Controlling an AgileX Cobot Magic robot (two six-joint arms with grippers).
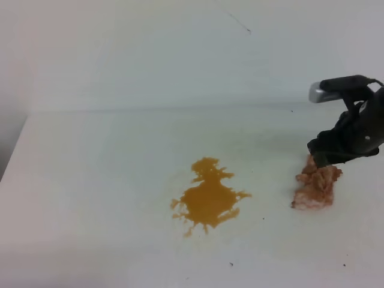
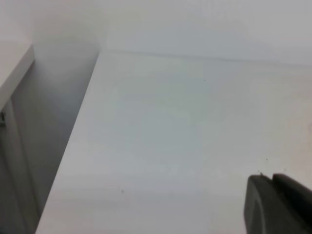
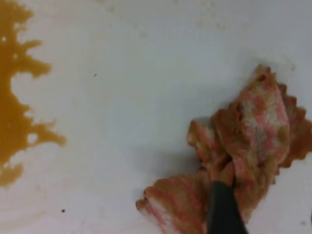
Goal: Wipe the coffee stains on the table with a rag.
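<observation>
The coffee stains (image 1: pixel 208 198) are an amber-brown splotch with ragged edges on the white table (image 1: pixel 108 180); their right edge shows in the right wrist view (image 3: pixel 12 112). The rag (image 1: pixel 316 186), a wrinkly pinkish-brown lump, lies to the right of the stains, apart from them. My right gripper (image 1: pixel 324 161) is down at the rag's far end. In the right wrist view one dark finger (image 3: pixel 222 207) presses on the rag (image 3: pixel 253 131), the other finger is at the frame's right edge, and the jaws stand apart. Only a dark finger (image 2: pixel 278 207) of my left gripper shows.
A pale wall (image 1: pixel 180 54) rises behind the table. The table's left edge (image 2: pixel 73 141) drops off beside a grey gap. A few tiny dark specks (image 1: pixel 231 263) dot the surface near the front.
</observation>
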